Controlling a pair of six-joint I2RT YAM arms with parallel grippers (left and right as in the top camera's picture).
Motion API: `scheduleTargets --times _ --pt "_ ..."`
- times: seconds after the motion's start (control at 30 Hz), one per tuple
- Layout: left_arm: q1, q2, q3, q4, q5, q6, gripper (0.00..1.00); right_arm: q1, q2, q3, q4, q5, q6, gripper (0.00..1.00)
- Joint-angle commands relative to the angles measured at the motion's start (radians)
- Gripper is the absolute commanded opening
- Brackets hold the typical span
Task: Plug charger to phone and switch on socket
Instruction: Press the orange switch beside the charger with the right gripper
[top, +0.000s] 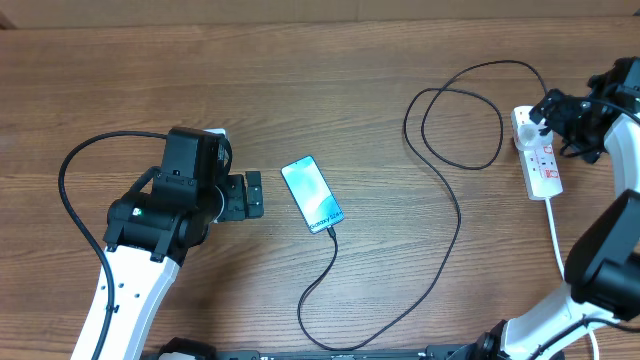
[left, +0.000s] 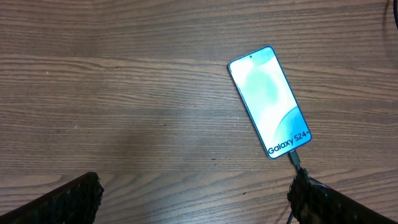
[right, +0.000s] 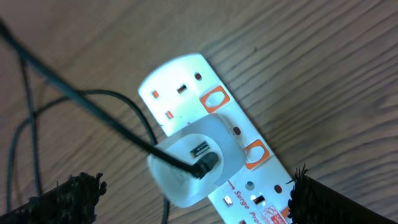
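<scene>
L gripper (top: 247, 195) sits left of centre in the overhead, tips apart w/ nothing between; the wrist view shows only bare surface (left: 124, 93) in the gap. Just right of it, not touching, the phone (top: 312, 194) lies flat at a slant near mid-frame, screen lit light blue, dark text at its lower end. The charger (top: 458, 225) meets that lower end and looks plugged in. From there we follow the thin black cable down to the bottom edge, up to the right, then through loose loops in the upper right. Its other end goes into a white adapter (right: 186, 171) seated in the socket (top: 540, 160) at far right. Orange-framed switches (right: 214, 101) sit beside the outlets; on/off we can't tell. A white cord (top: 553, 230) runs down from the strip. R gripper (top: 545, 108) hangs over the strip's upper end, tips apart, clamped on nothing.
</scene>
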Motion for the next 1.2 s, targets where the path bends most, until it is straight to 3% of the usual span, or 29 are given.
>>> scheduleTargets --times 0.0,0.87,1.17 --pt "0.005 0.000 0.016 0.001 -0.013 0.022 1.00 -0.003 0.035 -0.003 0.016 -0.034 -0.008 1.00" --pt "0.005 0.000 0.016 0.001 -0.013 0.022 1.00 -0.002 0.150 -0.003 0.053 -0.126 -0.037 1.00" --pt "0.005 0.000 0.016 0.001 -0.013 0.022 1.00 -0.002 0.150 -0.003 0.063 -0.203 -0.134 1.00"
